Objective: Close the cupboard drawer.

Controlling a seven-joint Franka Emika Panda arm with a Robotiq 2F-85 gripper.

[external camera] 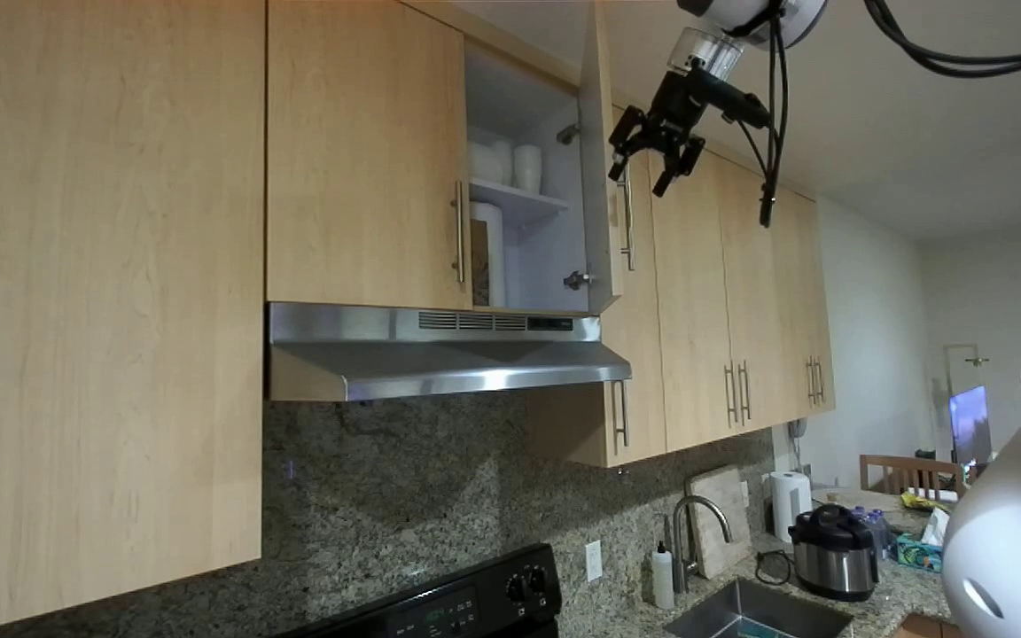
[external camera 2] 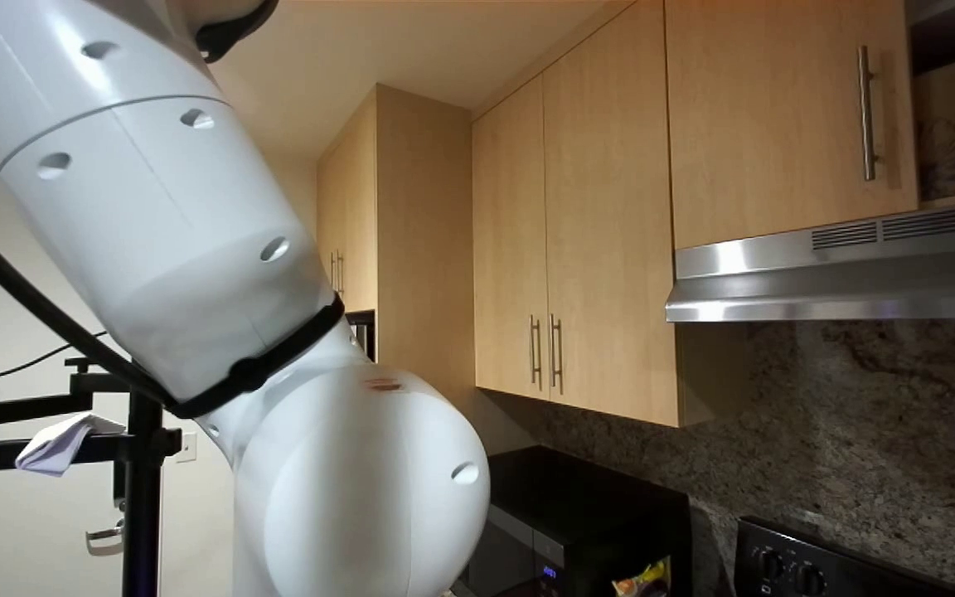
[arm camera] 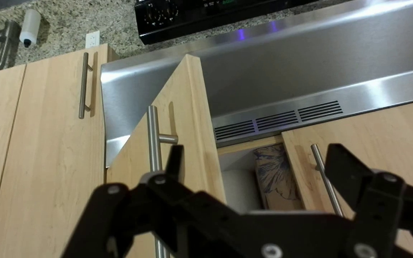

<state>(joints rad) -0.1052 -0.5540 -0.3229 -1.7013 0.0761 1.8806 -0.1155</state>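
End effector (external camera: pixel 639 180): released, its fingers (arm camera: pixel 340 168) spread apart. Cupboard door (external camera: pixel 600 195): maple outer face; seen standing open just beside the end effector, its free edge framed between both fingers in the wrist view; whether contact is made cannot be told. Bar handle (arm camera: pixel 153 136): silver, fixed to that outer face, partly covered by one finger. White shelf (external camera: pixel 519 202): exposed beyond the end effector; white items (external camera: pixel 528 168) are borne on it. Range hood (external camera: pixel 475 359): steel, mounted lower than the end effector. Neighbouring door (external camera: pixel 360 159): shut, set across the opening from the end effector.
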